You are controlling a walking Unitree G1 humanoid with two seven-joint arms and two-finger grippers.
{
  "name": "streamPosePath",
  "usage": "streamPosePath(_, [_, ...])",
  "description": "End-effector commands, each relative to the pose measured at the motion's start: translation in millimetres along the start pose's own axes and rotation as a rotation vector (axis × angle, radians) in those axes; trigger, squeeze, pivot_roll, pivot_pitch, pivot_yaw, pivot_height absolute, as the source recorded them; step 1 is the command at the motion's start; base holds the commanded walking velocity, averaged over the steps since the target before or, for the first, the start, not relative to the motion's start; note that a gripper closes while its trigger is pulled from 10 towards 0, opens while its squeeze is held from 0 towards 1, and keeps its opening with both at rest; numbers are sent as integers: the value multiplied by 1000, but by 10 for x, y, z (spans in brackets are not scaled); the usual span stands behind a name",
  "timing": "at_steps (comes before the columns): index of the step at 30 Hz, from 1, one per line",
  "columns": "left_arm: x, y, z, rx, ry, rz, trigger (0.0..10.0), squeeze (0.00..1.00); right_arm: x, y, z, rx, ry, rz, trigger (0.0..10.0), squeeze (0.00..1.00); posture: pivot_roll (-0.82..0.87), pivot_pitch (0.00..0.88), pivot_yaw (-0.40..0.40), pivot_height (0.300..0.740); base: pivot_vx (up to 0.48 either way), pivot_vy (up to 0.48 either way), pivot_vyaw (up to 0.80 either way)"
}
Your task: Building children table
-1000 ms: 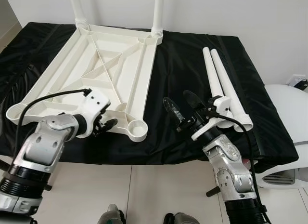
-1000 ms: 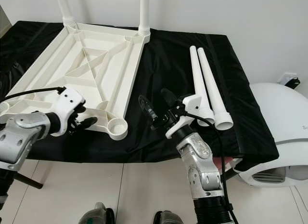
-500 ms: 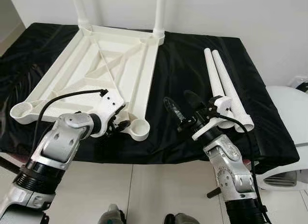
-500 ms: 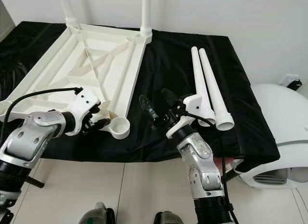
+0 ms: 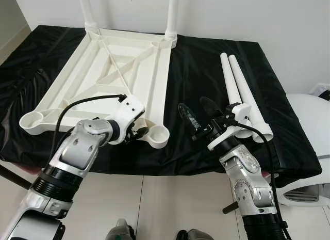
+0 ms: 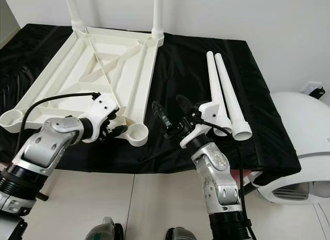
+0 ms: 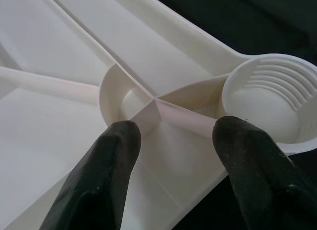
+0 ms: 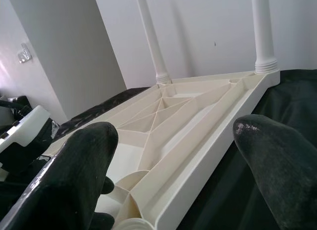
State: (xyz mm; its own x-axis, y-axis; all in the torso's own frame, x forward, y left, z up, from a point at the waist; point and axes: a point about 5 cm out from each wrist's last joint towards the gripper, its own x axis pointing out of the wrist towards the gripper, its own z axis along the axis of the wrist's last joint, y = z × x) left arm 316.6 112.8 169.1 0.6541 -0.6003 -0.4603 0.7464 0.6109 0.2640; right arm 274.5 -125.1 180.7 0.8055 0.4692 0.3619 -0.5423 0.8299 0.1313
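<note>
Tabletop (image 5: 111,69) lies upside down on the black surface (image 5: 196,69), two legs screwed in at its far corners. Left tool (image 7: 173,141), fingers apart, sits at the near socket (image 5: 157,137). Right tool (image 5: 198,113), apart, hovers nearer the two loose legs (image 5: 240,98), their long axes running away from the robot, just to its right.

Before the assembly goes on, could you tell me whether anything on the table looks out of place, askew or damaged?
Nothing looks damaged. The upturned tabletop lies askew on the black cloth, its near corner socket close to the table's front edge by the left gripper. Two loose legs lie neatly side by side.
</note>
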Motion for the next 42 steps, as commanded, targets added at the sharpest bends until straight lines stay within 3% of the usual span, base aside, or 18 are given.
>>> streamPosePath(1, [115, -121, -51, -9, 34, -53, 10000, 0, -11, -6, 33, -15, -13, -9, 10000, 0, 35, 86, 2, 740, 0, 0, 0])
streamPosePath(15, [247, -249, 103, -20, -17, -85, 10000, 0, 25, -54, 54, -13, -33, -61, 10000, 0, 39, 88, 1, 740, 0, 0, 0])
streamPosePath(26, [196, -171, 44, -4, -11, -58, 10000, 0, 34, -112, 22, -7, -11, -102, 10000, 0, 43, 86, -9, 740, 0, 0, 0])
streamPosePath(29, [49, -42, 74, 25, -28, -53, 10000, 0, 77, -186, 18, -11, 5, -133, 10000, 0, 48, 80, -20, 740, 0, 0, 0])
streamPosePath(32, [0, -3, 88, 34, -35, -52, 10000, 0, 90, -206, 19, -15, 9, -141, 10000, 0, 49, 79, -22, 740, 0, 0, 0])
streamPosePath(33, [-101, 83, 155, 22, -75, -56, 10000, 0, 117, -260, 10, -21, 29, -161, 10000, 0, 61, 69, -34, 740, 0, 0, 0])
streamPosePath(35, [-101, 83, 155, 22, -75, -56, 10000, 0, 117, -260, 10, -21, 29, -161, 10000, 0, 61, 69, -34, 740, 0, 0, 0])
streamPosePath(37, [-287, 255, 283, -11, -161, -61, 10000, 0, 189, -370, -8, -48, 71, -190, 10000, 0, 71, 63, -41, 740, 0, 0, 0])
streamPosePath(38, [-287, 255, 283, -11, -161, -61, 10000, 0, 189, -370, -8, -48, 71, -190, 10000, 0, 71, 63, -41, 740, 0, 0, 0])
streamPosePath(40, [-373, 432, 340, -53, -219, -14, 10000, 0, 310, -463, -36, -41, 123, -193, 10000, 0, 77, 52, -52, 740, 0, 0, 0])
streamPosePath(42, [-380, 495, 355, -76, -241, 17, 10000, 0, 356, -499, -39, -43, 139, -198, 10000, 0, 76, 49, -55, 740, 0, 0, 0])
